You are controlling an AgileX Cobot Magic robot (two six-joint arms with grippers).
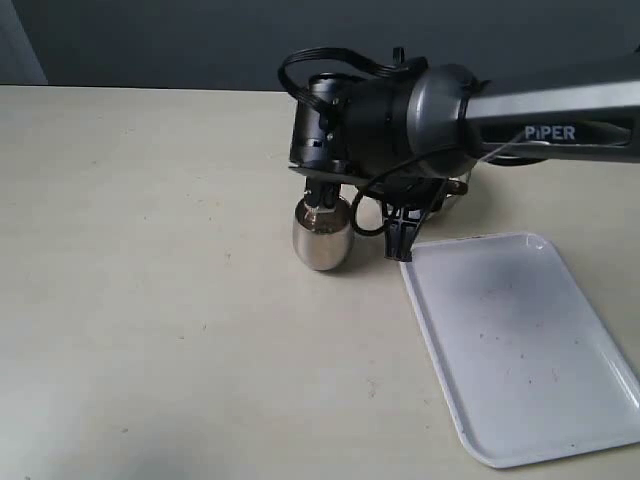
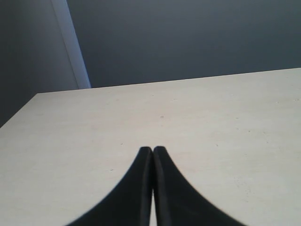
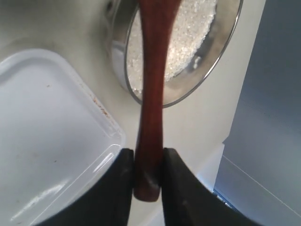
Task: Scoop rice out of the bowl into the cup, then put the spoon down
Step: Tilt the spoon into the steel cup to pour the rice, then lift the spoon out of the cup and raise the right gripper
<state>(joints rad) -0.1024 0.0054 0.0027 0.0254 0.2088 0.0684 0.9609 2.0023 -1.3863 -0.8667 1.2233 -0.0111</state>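
Observation:
My right gripper is shut on the tail end of the dark reddish-brown spoon. Its handle runs out over the steel bowl, which holds white rice. The spoon's head is cut off by the frame edge. In the exterior view the right arm reaches across and hangs over the small steel cup. A brownish tip sits right at the cup's mouth. The arm hides most of the bowl there. My left gripper is shut with nothing in it, held well above the bare table.
A white plastic tray lies to the right of the cup, its near corner just below the right gripper's black fingers. The tray holds only a few specks. A dark wall runs along the table's far edge.

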